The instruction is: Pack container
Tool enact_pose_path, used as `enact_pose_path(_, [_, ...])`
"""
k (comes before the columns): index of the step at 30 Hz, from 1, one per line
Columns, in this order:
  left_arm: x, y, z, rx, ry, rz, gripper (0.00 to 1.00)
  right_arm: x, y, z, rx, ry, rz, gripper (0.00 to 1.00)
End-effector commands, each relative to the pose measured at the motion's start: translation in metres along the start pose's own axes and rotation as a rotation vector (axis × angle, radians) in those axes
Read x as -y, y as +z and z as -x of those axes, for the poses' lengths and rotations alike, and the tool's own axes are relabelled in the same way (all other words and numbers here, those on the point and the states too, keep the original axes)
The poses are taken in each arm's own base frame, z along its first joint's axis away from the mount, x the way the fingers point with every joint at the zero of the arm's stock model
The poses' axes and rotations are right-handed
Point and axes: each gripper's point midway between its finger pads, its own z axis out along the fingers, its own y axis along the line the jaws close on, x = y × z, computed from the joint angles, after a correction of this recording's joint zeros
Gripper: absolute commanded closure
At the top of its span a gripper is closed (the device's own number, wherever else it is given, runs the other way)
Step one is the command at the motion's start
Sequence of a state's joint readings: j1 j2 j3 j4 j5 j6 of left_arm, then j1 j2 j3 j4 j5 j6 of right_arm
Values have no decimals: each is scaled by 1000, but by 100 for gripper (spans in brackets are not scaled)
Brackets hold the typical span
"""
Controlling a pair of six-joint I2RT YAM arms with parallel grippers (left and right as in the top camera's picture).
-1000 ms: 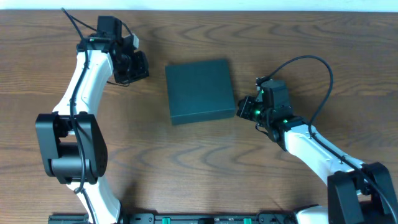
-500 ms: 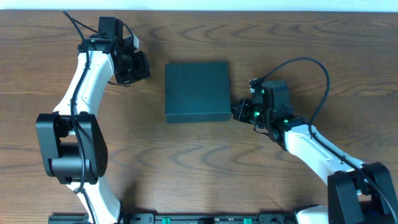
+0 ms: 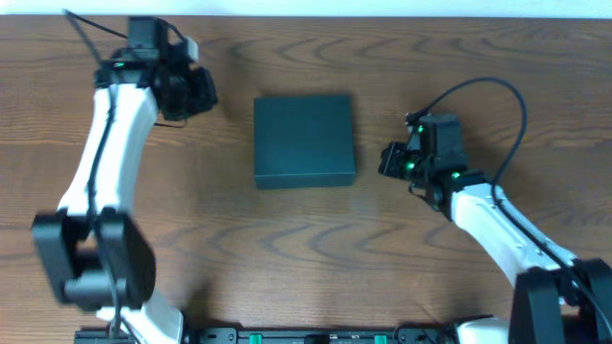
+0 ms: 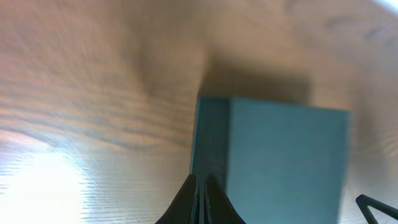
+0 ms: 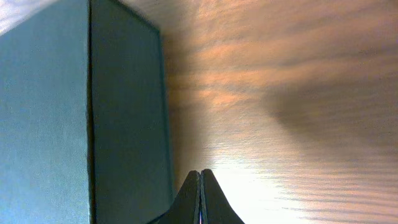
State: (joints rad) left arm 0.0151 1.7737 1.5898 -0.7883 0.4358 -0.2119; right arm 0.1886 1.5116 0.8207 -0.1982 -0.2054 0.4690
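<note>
**Right claw [image 3: 387, 161] lets go of the squared box [image 3: 303, 140]; left claw [image 3: 196, 91] swings away**

Since the earlier frame the box has turned from a slight skew to lie square with the table [image 3: 287, 258] edges. The right claw, which was against the box's near right corner, now stands clear of it. The left arm has swung off toward the far left corner of the tabletop.

The box sits about mid-tabletop, a little toward the far edge. It is close to square, so it has no long axis to speak of. Its sides run parallel to the tabletop edges.

It is dark teal, matte and shallow. The lid lies flat and shut, and no goods to pack are in view. The right wrist view shows a plain top face, one clean edge line and an unmarked side wall. The left wrist view is blurred and gives only a teal block with one darker side.

The right claw is the nearer one. It is just beside the box's right side and level with its near half, with bare wood between them, and the box lies straight off its tips. The left claw is well apart, off the box's far left corner and aimed back at it.

Both claws are pressed together and hold nothing. By my reading the lid must be opened first, and the right claw is better placed to do that.
</note>
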Motion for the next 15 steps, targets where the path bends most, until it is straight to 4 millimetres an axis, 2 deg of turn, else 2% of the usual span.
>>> enact_pose_path(1, [11, -41, 14, 116, 87, 18, 94, 4, -30, 43, 122, -126, -92, 98])
enact_pose_path(4, [20, -68, 16, 176, 112, 17, 94, 2, -52, 53, 131, -198, -136, 98])
enact_pose_path(9, [36, -109, 10, 245, 138, -1, 94, -14, -89, 68, 182, -294, -123, 98])
enact_pose_path(10, [40, -119, 9, 265, 146, -6, 94, -19, -100, 73, 210, -300, -114, 93])
enact_pose_path(11, [43, -127, 8, 284, 153, -11, 94, -23, -108, 76, 233, -303, -104, 82])
enact_pose_path(12, [46, -134, 8, 303, 160, -16, 87, -27, -116, 78, 257, -307, -90, 66])
enact_pose_path(13, [49, -142, 7, 319, 165, -21, 64, -30, -124, 81, 280, -310, -82, 50])
enact_pose_path(14, [51, -148, 6, 335, 167, -25, 30, -33, -132, 82, 302, -313, -75, 36])
enact_pose_path(15, [53, -154, 5, 349, 173, -28, 5, -36, -139, 84, 321, -316, -69, 23])
